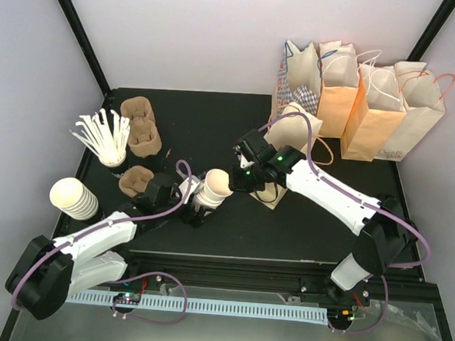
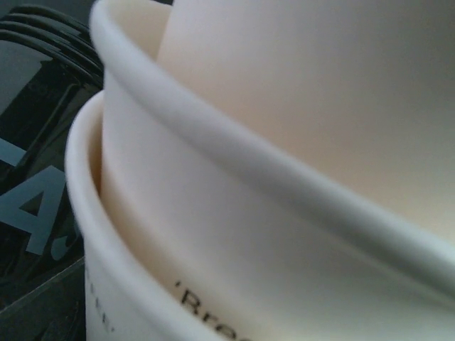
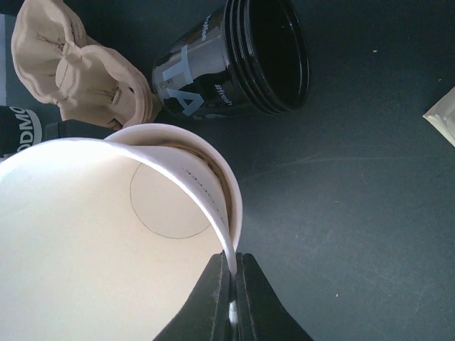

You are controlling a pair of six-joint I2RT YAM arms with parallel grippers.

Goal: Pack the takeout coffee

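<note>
White takeout cup (image 1: 213,189) upright-ish, mouth up, long axis approx vertical; R pincer (image 3: 232,273) pinching its rim, L pincer (image 1: 197,203) spread wide at base.

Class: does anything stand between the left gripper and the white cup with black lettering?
Nothing visible does. The printed cup fills the left wrist view, and from above the open left gripper sits right at its base. A second cup is nested inside it, its rim pinched by the right gripper.
</note>
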